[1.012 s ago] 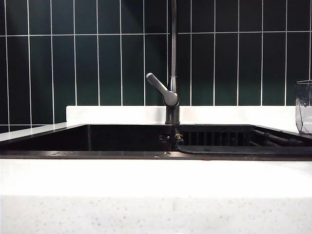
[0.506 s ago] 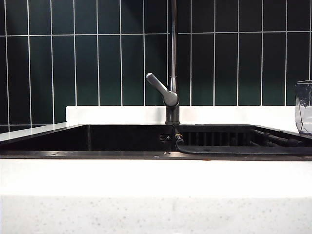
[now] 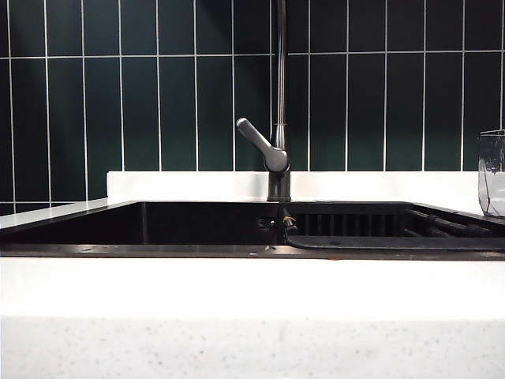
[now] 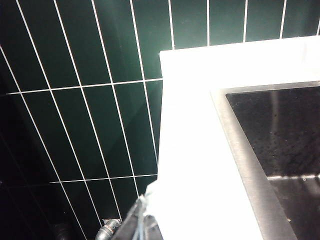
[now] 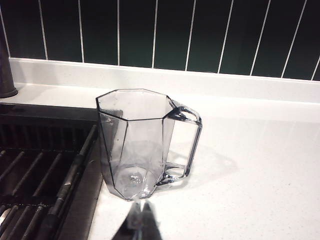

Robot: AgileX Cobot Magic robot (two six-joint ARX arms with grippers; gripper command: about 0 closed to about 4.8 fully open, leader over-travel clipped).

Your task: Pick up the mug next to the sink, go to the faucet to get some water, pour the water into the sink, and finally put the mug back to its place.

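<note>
The mug [image 5: 142, 142] is clear glass with faceted, angular walls, a thick base and 1 looped handle. It stands upright and empty on the white speckled counter [image 5: 260, 165], right at the sink's [image 3: 205, 225] right edge beside the ribbed dark rack [image 5: 40, 165], with its handle turned away from the rack. In the exterior view only its left part shows at the frame's right edge [image 3: 492, 174]. The faucet [image 3: 278, 118], a slim grey pipe with an angled lever, rises at the sink's back edge. The right gripper [image 5: 141, 222] hangs just before the mug, apart from it, its 2 fingers pressed together on nothing. The left gripper [image 4: 142, 225] is over the counter's left edge, fingers likewise closed and empty.
</note>
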